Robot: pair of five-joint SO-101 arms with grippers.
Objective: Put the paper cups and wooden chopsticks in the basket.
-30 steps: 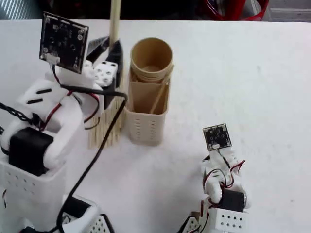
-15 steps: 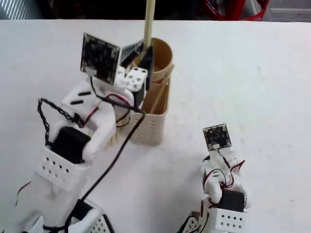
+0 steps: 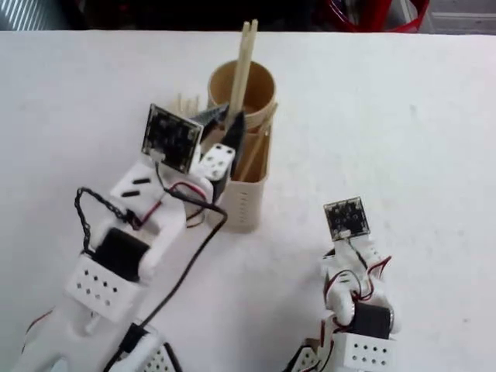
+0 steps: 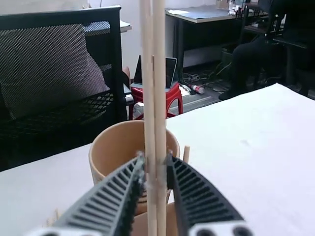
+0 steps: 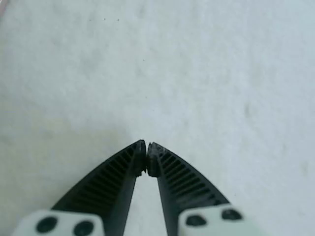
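Over the basket (image 3: 240, 205) with its paper cups (image 4: 110, 152), your left gripper (image 4: 155, 164) pinches two chopsticks (image 4: 152, 88) upright; well clear of the basket, your right gripper (image 5: 147, 157) sits closed, empty.

White table (image 3: 403, 116), basket (image 3: 243, 206) on it; loose chopsticks (image 3: 186, 101)

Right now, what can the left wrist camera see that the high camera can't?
Left wrist view's extras: the room beyond the table, with a black mesh chair and a desk, plus the ridged pads pressed against the sticks. High view's extras: the right arm, resting apart from the basket, and the basket's holed side wall. Shared: the left end effector shut on a pair of wooden chopsticks, held upright at the paper cup, and the white table.
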